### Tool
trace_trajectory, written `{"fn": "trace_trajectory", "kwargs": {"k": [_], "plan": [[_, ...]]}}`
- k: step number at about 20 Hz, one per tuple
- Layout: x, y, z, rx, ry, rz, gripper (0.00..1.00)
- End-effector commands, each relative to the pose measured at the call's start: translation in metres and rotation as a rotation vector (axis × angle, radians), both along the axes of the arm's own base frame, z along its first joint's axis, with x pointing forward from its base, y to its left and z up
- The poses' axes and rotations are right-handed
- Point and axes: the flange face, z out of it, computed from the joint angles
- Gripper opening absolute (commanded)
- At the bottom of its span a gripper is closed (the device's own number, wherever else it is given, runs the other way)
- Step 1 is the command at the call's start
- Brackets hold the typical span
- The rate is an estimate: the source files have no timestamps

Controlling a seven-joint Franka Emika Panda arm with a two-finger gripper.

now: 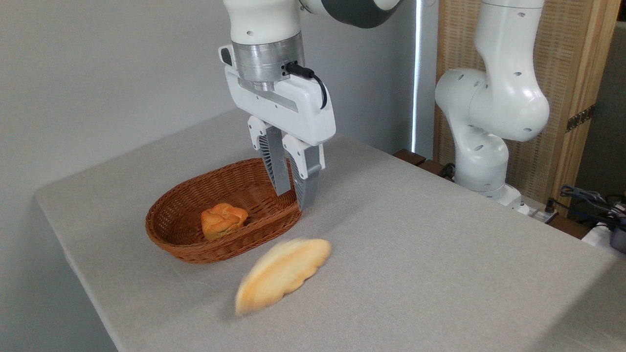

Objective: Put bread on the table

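On the light grey cloth-textured table (415, 254), just in front of the oval brown wicker basket (176, 242), lies the long pale-golden leaf-shaped bread (281, 274), blurred. White two-finger gripper (292, 191) hangs above, parted, holding nothing. Bread looks light, fairly stiff, crumbly; pinch mid-length.

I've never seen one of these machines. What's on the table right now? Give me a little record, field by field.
bread: long flat pastry, blurred, outside the basket, on or just above the table in front of it
basket: oval brown wicker, on the table
bun: small, orange-brown, inside the basket
gripper: fingers apart, holding nothing, above the basket's right end
table: light grey, cloth-like surface
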Motion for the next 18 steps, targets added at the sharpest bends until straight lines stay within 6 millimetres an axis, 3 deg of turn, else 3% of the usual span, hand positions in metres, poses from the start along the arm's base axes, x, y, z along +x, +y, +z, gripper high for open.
{"fn": "trace_trajectory", "kwargs": {"k": [1,10,14,18], "plan": [[-0.004,0.003,0.004,0.018,0.016,0.01,1.0],[-0.004,-0.001,0.007,0.016,0.008,0.0,1.0],[0.005,-0.004,0.035,-0.01,-0.06,-0.002,1.0],[0.018,-0.007,0.041,-0.074,-0.102,0.017,1.0]]}}
